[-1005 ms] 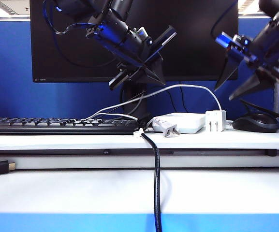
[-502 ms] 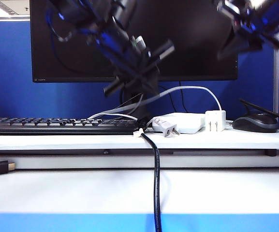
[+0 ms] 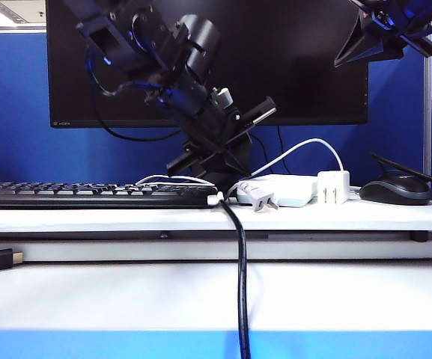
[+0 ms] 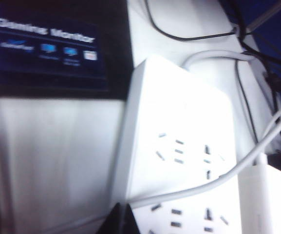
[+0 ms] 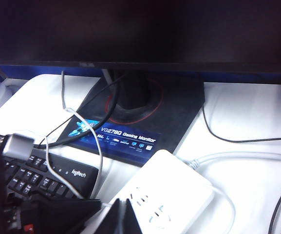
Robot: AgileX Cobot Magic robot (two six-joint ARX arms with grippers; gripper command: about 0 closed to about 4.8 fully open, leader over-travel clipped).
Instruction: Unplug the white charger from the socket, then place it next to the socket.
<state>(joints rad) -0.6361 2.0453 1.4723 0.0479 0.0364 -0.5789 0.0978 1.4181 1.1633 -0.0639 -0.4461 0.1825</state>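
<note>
The white charger (image 3: 333,186) sits unplugged beside the socket (image 3: 287,190), so the job seems done. My left gripper (image 3: 227,153) hovers over it, state unclear; my right gripper (image 3: 373,37) is closed, empty, up high.

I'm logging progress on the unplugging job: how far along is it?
Done, it seems: the white charger stands on the desk right beside the socket, not on top of it. In hand: nothing; the right gripper is shut, high above the desk, and the left gripper is shut, low over the socket. Left: apparently only clearing the arms.
</note>
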